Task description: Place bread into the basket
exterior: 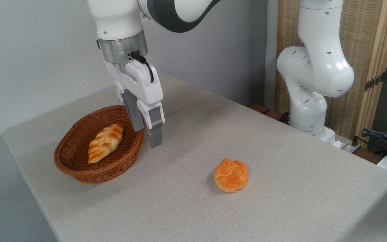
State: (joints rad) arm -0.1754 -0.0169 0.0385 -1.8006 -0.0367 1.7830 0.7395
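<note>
We see the gripper (147,136) fully open and holding nothing, above the right rim of the basket (76,166). The bread (230,175) lies well to its right; 1 striped loaf (105,142) lies left of it.

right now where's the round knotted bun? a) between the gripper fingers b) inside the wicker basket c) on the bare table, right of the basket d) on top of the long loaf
c: the round knotted bun sits alone on the table, right of the wicker basket, which holds only the long striped loaf; the open gripper is empty.
</note>
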